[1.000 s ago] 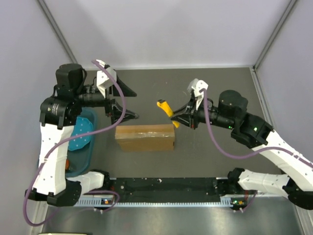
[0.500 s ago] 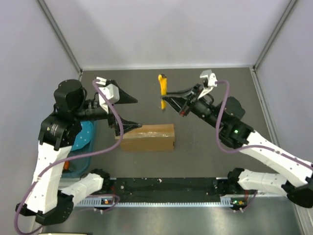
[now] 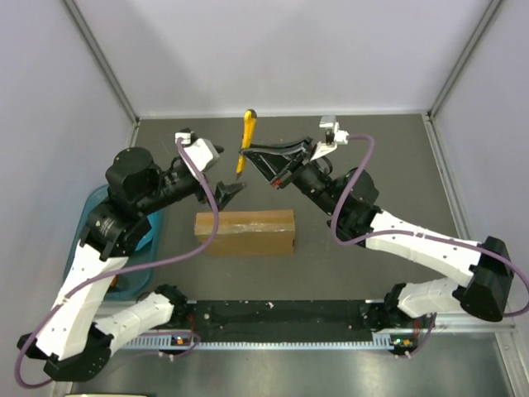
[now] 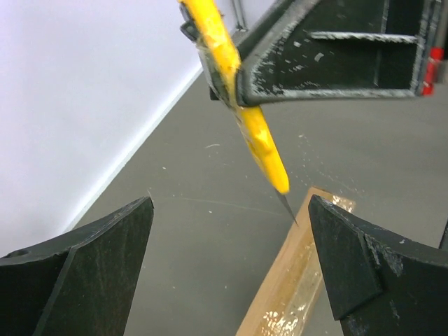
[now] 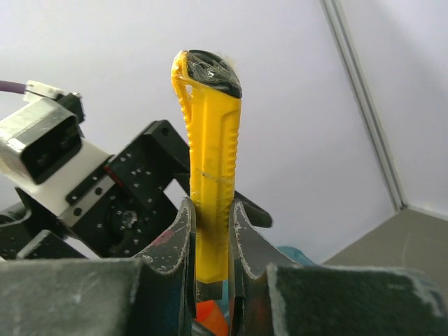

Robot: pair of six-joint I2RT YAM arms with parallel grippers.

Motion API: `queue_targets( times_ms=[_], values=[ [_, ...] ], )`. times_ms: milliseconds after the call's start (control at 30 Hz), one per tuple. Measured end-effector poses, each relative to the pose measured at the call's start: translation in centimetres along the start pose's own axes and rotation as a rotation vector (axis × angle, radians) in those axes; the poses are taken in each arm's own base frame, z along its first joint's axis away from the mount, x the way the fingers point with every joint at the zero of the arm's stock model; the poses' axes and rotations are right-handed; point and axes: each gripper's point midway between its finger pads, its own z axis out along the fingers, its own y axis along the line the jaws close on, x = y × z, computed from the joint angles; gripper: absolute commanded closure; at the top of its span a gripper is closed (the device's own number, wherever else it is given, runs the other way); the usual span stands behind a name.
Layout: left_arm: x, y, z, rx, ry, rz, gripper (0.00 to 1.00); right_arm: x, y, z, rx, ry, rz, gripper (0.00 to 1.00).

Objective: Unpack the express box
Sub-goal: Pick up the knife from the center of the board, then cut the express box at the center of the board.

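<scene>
The express box, flat brown cardboard, lies with its long axis left-to-right, nearer the arm bases than the yellow plastic utility knife. The right gripper clamps this knife blade-down, and the left gripper stands wide open and empty beside it.

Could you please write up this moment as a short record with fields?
box: closed, taped, flat on the table between the arms
knife: yellow, blade out, held in the air, clear of the box
right gripper: shut on the knife
left gripper: open, empty, facing the knife
bin: blue, at the left edge, partly hidden by the left arm
progress: box not yet cut
</scene>
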Motion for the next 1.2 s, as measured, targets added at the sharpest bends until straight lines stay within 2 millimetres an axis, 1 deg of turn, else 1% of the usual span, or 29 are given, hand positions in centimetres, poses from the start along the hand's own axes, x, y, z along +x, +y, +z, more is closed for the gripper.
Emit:
queue_targets(
  times_ms=[133, 333, 467, 500, 567, 600, 667, 700, 767, 800, 833, 900, 933, 1000, 1033, 1067, 1100, 1133, 1167, 1200],
  values=[
    [-0.4, 0.7, 0.9, -0.029, -0.015, -0.032, 0.01, -0.1, 0.8, 0.7, -0.030, -0.036, 0.024, 1.00],
    [-1.3, 0.8, 1.5, -0.030, -0.043, -0.054, 0.01, -0.1, 0.9, 1.1, -0.046, -0.063, 0.044, 1.00],
    [-1.9, 1.1, 1.6, -0.045, -0.064, -0.050, 0.13, 0.4, 0.7, 1.3, -0.046, -0.061, 0.059, 1.00],
    [-2.1, 1.2, 1.6, -0.046, -0.069, -0.048, 0.23, 0.6, 0.6, 1.3, -0.046, -0.060, 0.062, 1.00],
    [-2.3, 1.2, 1.6, -0.047, -0.077, -0.046, 0.37, 0.7, 0.5, 1.4, -0.046, -0.063, 0.064, 1.00],
    [-2.5, 1.3, 1.6, -0.048, -0.081, -0.042, 0.54, 0.7, 0.5, 1.4, -0.048, -0.067, 0.066, 1.00],
    [-2.7, 1.4, 1.7, -0.048, -0.086, -0.037, 0.65, 0.9, 0.4, 1.5, -0.049, -0.070, 0.069, 1.00],
    [-2.6, 1.3, 1.7, -0.041, -0.083, -0.034, 0.74, 0.9, 0.3, 1.6, -0.045, -0.075, 0.068, 1.00],
    [-2.4, 1.0, 1.7, -0.031, -0.074, -0.027, 0.84, 1.0, 0.0, 1.7, -0.035, -0.080, 0.069, 1.00],
    [-2.2, 1.1, 1.7, -0.038, -0.066, -0.020, 0.88, 1.0, -0.1, 1.7, -0.032, -0.082, 0.068, 1.00],
    [-2.2, 1.4, 1.6, -0.050, -0.064, -0.012, 0.94, 1.0, -0.1, 1.7, -0.029, -0.083, 0.068, 1.00],
    [-2.1, 1.8, 1.5, -0.072, -0.059, 0.001, 0.97, 1.0, -0.1, 1.7, -0.029, -0.082, 0.072, 0.95],
    [-2.1, 2.0, 1.3, -0.083, -0.058, 0.010, 0.99, 1.0, -0.1, 1.7, -0.031, -0.081, 0.075, 0.84],
    [-2.1, 2.4, 1.1, -0.106, -0.052, 0.046, 1.00, 1.1, -0.1, 1.7, -0.029, -0.077, 0.084, 0.73],
    [-1.9, 2.8, 1.0, -0.125, -0.044, 0.072, 1.00, 1.2, -0.2, 1.6, -0.025, -0.070, 0.088, 0.65],
    [-1.6, 3.4, 0.9, -0.157, -0.030, 0.106, 1.00, 1.6, -0.3, 1.4, -0.017, -0.049, 0.094, 0.59],
    [-1.3, 4.1, 0.8, -0.190, -0.015, 0.139, 1.00, 2.1, -0.3, 0.8, -0.012, -0.016, 0.100, 0.54],
    [-0.9, 5.0, 0.6, -0.236, -0.004, 0.192, 1.00, 2.3, -0.4, 0.2, -0.006, 0.008, 0.109, 0.45],
    [-0.2, 5.9, 0.4, -0.283, 0.018, 0.243, 1.00, 2.6, -0.5, -0.7, -0.001, 0.041, 0.118, 0.40],
    [0.7, 6.9, 0.1, -0.336, 0.044, 0.311, 1.00, 2.6, -0.5, -1.7, -0.002, 0.073, 0.133, 0.32]
  ],
)
